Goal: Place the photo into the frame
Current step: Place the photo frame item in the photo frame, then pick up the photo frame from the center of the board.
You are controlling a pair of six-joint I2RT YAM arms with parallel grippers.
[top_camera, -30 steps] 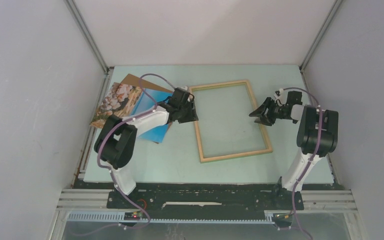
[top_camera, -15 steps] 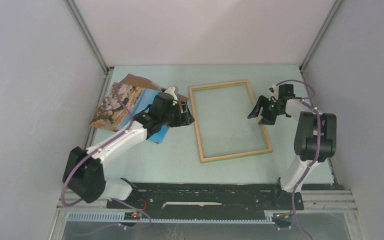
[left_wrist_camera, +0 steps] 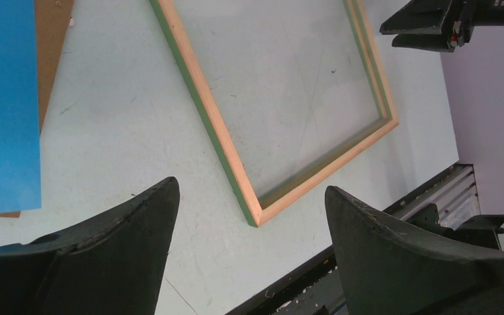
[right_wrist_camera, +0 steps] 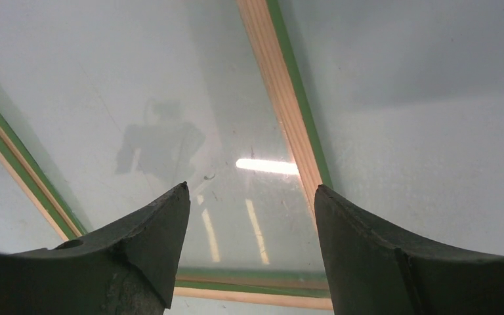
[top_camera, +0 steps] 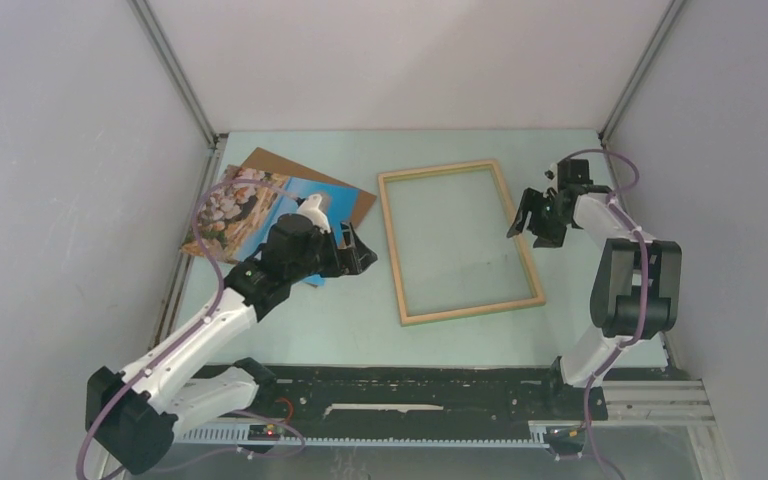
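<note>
The frame (top_camera: 469, 308) lies flat mid-table with its pale wood side up and a green outer edge (left_wrist_camera: 197, 108); its pane is bare. Left of it lies the photo (top_camera: 245, 205), blue with tan rocks at its far-left end, resting on a brown backing board (top_camera: 330, 185). My left gripper (top_camera: 362, 252) hovers open between the photo and the frame's left rail, holding nothing. In the left wrist view its fingers (left_wrist_camera: 138, 223) flank the frame's near-left corner (left_wrist_camera: 256, 216). My right gripper (top_camera: 523, 218) stands open over the frame's right rail (right_wrist_camera: 282, 92), empty.
The booth's white walls close in the left, right and back sides. A black base rail (top_camera: 410, 390) runs along the table's near edge. Purple cables loop over both arms.
My left arm has pulled back from the frame's left rail toward the near side, uncovering more of the photo, and its jaws have widened. My right gripper has shifted slightly farther back and opened more.
</note>
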